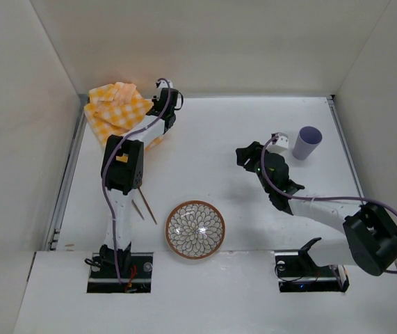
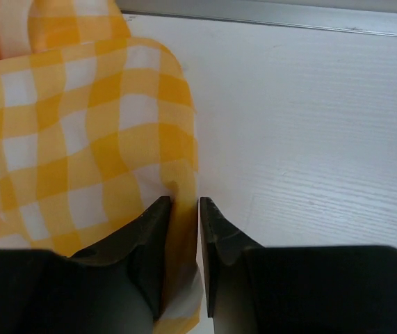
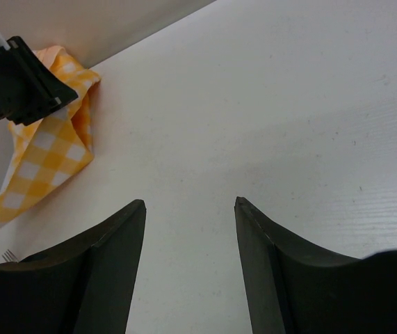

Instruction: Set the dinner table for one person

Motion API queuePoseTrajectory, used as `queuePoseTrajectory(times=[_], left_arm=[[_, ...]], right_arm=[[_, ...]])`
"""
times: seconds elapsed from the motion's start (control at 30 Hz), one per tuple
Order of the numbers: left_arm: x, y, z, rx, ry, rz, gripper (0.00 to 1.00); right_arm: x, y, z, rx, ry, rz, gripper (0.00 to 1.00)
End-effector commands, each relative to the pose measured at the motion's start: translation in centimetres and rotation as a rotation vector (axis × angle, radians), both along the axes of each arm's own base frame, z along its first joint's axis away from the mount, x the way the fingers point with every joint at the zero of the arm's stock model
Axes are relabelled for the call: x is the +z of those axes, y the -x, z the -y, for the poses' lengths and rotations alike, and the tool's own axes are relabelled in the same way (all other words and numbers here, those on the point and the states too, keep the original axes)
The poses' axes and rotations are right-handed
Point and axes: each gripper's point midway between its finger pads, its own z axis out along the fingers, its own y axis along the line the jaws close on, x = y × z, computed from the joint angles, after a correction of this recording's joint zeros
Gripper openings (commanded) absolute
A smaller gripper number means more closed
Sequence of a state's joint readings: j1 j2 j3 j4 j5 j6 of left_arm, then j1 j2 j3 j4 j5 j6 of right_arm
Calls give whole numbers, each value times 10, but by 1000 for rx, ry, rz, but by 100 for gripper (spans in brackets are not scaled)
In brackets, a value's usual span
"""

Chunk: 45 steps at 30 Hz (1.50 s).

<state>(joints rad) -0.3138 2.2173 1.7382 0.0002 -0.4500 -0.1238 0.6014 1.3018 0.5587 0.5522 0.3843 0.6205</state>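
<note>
Left gripper (image 2: 184,209): we found it pinching checked cloth (image 2: 80,125).
Right gripper (image 3: 190,209): spread, empty.
Progress: we judged laying barely begun.

1. Yellow-and-white checked cloth (image 1: 118,108), crumpled, at 10 o'clock in the overhead view
2. Flower-patterned bowl (image 1: 195,229), brown-rimmed, upright, at 6 o'clock
3. Brown stick and grey fork, at the bowl's 9 o'clock, just apart from it
4. Lavender cup (image 1: 307,142), at 2 o'clock

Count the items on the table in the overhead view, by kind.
Checked cloth: 1
Patterned bowl: 1
Lavender cup: 1
Brown stick: 1
Fork: 1
Total: 5
</note>
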Motion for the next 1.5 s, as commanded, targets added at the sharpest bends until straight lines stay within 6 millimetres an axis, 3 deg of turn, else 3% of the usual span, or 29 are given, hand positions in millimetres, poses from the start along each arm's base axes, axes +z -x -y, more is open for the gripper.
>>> queuePoseTrajectory(times=[0.0, 0.1, 0.3, 0.47, 0.63, 0.73, 0.83, 0.93, 1.0, 1.27, 1.47], left_arm=[[25, -9, 43, -104, 60, 36, 19], [36, -10, 96, -203, 159, 67, 16], [77, -6, 177, -298, 299, 168, 12], [88, 13, 220, -297, 424, 203, 17], [83, 25, 220, -244, 438, 212, 42], [99, 24, 205, -215, 427, 261, 60], [121, 17, 187, -191, 407, 308, 61], [140, 4, 184, -197, 371, 340, 61], [141, -6, 185, -206, 313, 321, 60], [114, -36, 177, -244, 161, 203, 61], [92, -43, 197, -360, 226, 194, 65]], right_arm=[[29, -7, 4, -15, -35, 70, 60], [30, -7, 5, -18, -32, 72, 60], [30, -7, 7, -22, -30, 73, 60], [34, -7, 24, -71, -47, 87, 60], [34, -8, 32, -99, -60, 86, 64], [27, -11, 38, -114, -87, 61, 65], [22, -13, 41, -119, -109, 42, 65], [22, -13, 38, -103, -117, 37, 65], [21, -13, 39, -105, -116, 36, 65], [19, -15, 33, -85, -119, 26, 66], [20, -15, 29, -65, -127, 27, 67]])
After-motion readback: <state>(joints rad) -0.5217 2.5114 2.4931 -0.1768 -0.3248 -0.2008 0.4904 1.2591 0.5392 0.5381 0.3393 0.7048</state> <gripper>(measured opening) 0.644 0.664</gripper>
